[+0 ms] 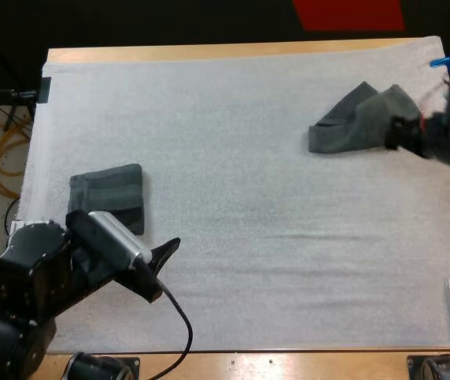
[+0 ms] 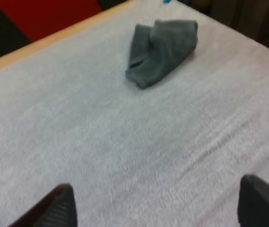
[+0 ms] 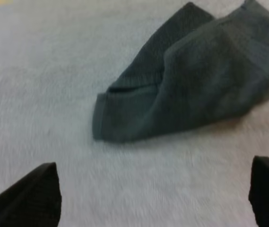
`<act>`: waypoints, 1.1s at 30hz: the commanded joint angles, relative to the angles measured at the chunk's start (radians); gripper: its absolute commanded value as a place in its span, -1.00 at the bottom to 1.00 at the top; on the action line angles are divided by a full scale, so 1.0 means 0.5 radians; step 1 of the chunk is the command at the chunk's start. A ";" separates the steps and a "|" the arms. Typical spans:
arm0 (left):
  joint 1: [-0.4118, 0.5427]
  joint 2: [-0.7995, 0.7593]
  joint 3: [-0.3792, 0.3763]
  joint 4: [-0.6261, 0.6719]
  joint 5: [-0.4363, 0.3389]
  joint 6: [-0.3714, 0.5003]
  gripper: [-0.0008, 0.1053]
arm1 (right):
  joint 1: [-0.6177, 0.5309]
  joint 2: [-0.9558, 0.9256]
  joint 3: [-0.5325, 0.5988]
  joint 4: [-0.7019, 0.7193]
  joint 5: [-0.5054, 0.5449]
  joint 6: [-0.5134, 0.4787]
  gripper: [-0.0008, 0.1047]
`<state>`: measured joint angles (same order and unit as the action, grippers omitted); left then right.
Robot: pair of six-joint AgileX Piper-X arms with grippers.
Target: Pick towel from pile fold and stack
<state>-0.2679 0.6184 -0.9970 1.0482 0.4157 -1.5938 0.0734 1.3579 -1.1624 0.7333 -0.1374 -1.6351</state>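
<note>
1. The left gripper [image 1: 161,267] hangs over the mat [image 1: 248,214] near its near left corner. Its two black fingers [image 2: 54,210] stand wide apart with nothing between them (the left wrist view shows bare white mat in the gap).
2. This gripper touches no towel. The folded towel [image 1: 106,196] lies just beyond it, close to the mat's left edge. It is flat and squared, and the arm's body overlaps its near side in the high view.
3. The right gripper [image 1: 405,134] is at the mat's far right corner, held well above the mat and the crumpled towel [image 1: 355,119]. It does not touch the cloth.
4. In the right wrist view its fingers [image 3: 30,201] are spread wide and clear of the towel, which lies on the mat ahead of them (a strip of white mat separates the fingertips from the cloth). It holds nothing.
5. The crumpled towel is dark grey-green and bunched into a loose wedge. One narrow fold points towards the mat's far edge, and a hemmed end faces the middle of the mat.
6. The two towels lie well apart, one by the left edge and one at the far right corner, with open mat between them.
7. The mat covers most of the wooden table [image 1: 209,52], whose bare wood shows as a band along the far edge.
</note>
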 commanded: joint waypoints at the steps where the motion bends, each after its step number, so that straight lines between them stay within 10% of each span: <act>1: -0.010 0.015 -0.015 0.005 0.014 0.010 0.29 | 0.005 0.180 -0.054 -0.083 0.007 0.066 0.49; 14: -0.010 0.157 -0.015 0.017 0.018 0.010 0.29 | 0.005 1.204 -0.575 -0.187 0.011 0.414 0.48; 17: -0.010 0.163 -0.015 0.017 0.018 0.006 0.29 | 0.005 1.322 -0.653 -0.177 0.011 0.481 0.25; 22: -0.010 0.163 -0.015 0.017 0.018 -0.005 0.29 | 0.005 1.387 -0.718 -0.161 0.003 0.516 -0.93; 33: -0.010 0.163 -0.015 0.017 0.018 -0.004 0.29 | 0.068 0.800 -0.764 -0.013 0.010 -0.038 -0.97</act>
<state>-0.2679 0.7036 -0.9970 1.0516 0.4157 -1.5938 0.1067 1.7910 -1.5305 0.7215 -0.1295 -1.6278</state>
